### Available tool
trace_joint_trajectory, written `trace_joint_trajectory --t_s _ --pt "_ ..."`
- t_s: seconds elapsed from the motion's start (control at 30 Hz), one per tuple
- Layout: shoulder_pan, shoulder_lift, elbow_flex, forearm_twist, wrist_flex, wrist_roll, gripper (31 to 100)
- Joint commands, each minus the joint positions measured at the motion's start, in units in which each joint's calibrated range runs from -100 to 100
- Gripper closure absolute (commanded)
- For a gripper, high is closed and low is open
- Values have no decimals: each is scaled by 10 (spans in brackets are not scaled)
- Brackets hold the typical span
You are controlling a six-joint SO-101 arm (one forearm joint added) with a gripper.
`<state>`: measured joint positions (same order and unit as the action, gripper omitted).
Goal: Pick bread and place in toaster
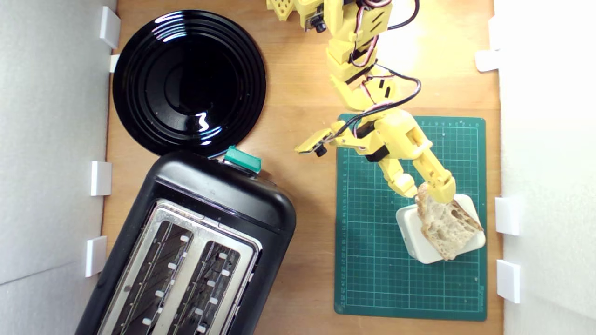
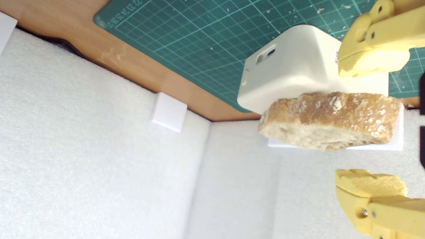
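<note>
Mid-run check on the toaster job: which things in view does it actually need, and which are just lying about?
Needed:
- bread, lying on the white block, between the open fingers
- toaster, both slots empty
- gripper, open at the bread's end

Lying about:
- black plate
- white block under the bread
- green cutting mat
- white brackets along the foam walls

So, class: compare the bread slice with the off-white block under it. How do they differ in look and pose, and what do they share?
The bread is tan, holey and ragged with a brown crust; the block is off-white, smooth and rounded. The bread lies on top, overhanging one edge; the block sits flat on the green mat. The gripper has its jaws open either side of the bread, not the block. Both sit over the mat.
</note>
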<state>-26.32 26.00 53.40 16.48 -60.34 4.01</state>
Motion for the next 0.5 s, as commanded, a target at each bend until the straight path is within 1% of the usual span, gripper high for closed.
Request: trace_joint_trajectory --t_s 0.0,0.13,0.23,0.47 --pt "-12 5 -35 -8 -19 6 403" --pt "-25 11 -41 -12 -19 22 403" --pt "-30 13 -51 -37 -18 24 403" --pt "-36 14 -66 -40 -17 22 403"
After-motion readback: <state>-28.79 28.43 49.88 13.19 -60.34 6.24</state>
